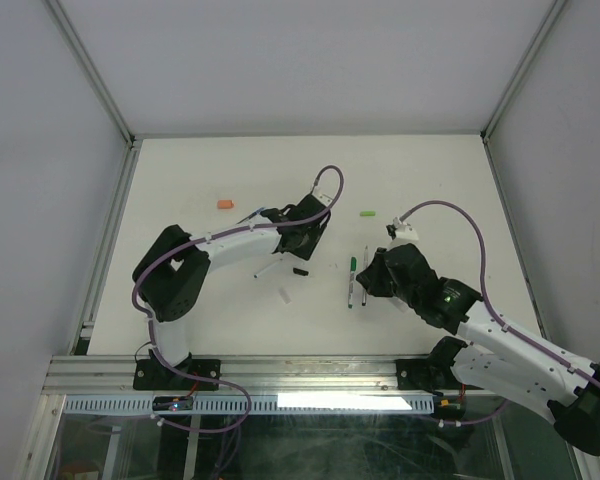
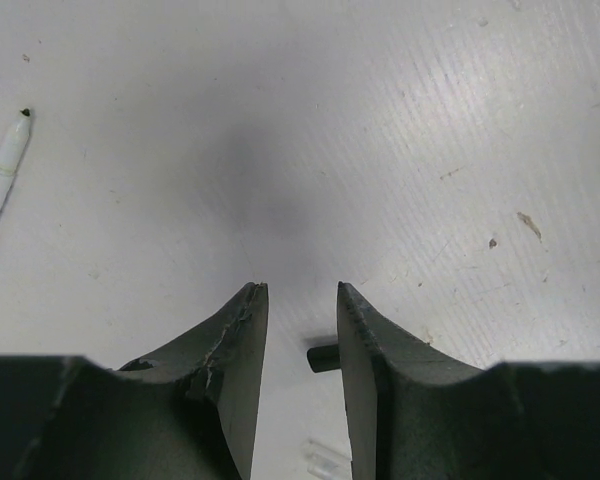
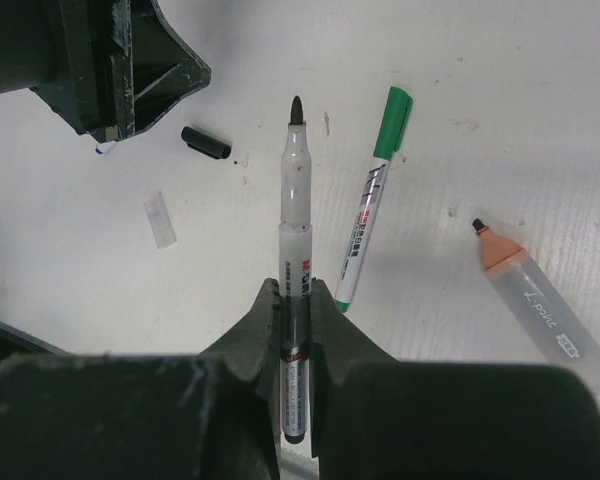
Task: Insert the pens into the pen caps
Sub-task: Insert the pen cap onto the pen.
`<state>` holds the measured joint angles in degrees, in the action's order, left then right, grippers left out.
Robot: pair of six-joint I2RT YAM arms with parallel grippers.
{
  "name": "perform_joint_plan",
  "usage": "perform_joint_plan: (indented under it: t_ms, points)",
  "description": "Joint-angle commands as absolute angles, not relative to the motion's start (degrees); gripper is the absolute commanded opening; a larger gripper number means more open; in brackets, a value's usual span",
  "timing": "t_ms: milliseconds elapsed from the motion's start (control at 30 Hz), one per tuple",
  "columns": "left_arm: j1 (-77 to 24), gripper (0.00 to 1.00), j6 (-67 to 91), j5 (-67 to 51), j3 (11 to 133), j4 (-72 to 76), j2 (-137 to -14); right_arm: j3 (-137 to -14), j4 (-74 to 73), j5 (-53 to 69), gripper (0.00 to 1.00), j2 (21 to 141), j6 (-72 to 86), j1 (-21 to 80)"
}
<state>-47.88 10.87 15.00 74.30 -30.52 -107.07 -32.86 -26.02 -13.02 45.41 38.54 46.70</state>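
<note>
White-barrelled pen (image 3: 295, 190) gripped at lower centre.
Right gripper (image 3: 295, 300) clamps it in its jaws, tip up-frame; left gripper (image 2: 302, 292) jaws stand narrowly apart, empty; black cap (image 3: 205, 142) lies upper left.

Far white table (image 1: 280, 165) bare; short black plastic cap (image 3: 205, 143) and green-capped white pen (image 3: 372, 200) lie near right gripper (image 3: 295, 300).

Bright, even overhead light, white table (image 1: 180, 180) near washed out, soft faint shadows, diffuse grey patch in left wrist view, close fingers (image 2: 230, 380) dark, slightly soft
</note>
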Motion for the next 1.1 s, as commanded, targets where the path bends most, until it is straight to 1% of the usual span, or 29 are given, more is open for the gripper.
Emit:
perform_joint_plan:
  t_ms: [0, 67, 133, 167, 233, 367, 600, 767, 867, 1067]
  points:
    - [-47.2, 0.35, 10.7, 15.6, 76.5, -28.0, -105.8, -33.2, -24.4, -14.0, 0.00, 45.0, 38.9, 46.5]
    - [-47.2, 0.36, 11.5, 16.0, 75.9, -28.0, -104.4, -33.0, -24.4, -14.1, 0.00, 44.7, 39.1, 46.5]
    - [-47.2, 0.41, 13.6, 16.9, 75.4, -28.2, -103.5, -32.8, -24.4, -14.2, 0.00, 44.4, 39.2, 46.5]
    - [-47.3, 0.42, 15.3, 16.8, 75.2, -28.5, -103.1, -32.7, -24.4, -14.1, 0.00, 44.3, 39.2, 46.5]
    - [-47.4, 0.43, 19.2, 17.0, 74.7, -29.7, -102.1, -32.6, -24.4, -14.1, 0.00, 44.4, 39.1, 46.5]
    - [-47.8, 0.49, 28.8, 17.7, 73.0, -32.6, -99.9, -32.4, -24.3, -14.1, 0.00, 44.3, 39.1, 46.4]
    - [-49.5, 0.51, 46.5, 17.5, 70.7, -35.8, -97.3, -32.1, -23.6, -13.6, 0.00, 44.9, 39.1, 46.5]
    - [-50.9, 0.52, 56.8, 20.5, 75.3, -42.9, -102.0, -31.8, -23.3, -13.5, 0.00, 45.0, 39.1, 46.5]
    - [-51.3, 0.52, 60.3, 20.4, 78.5, -46.6, -104.9, -31.5, -23.3, -13.5, 0.00, 44.8, 39.0, 46.5]
    - [-52.7, 0.52, 66.0, 20.3, 79.1, -47.5, -106.2, -31.1, -23.3, -13.8, 0.00, 44.3, 39.0, 46.5]
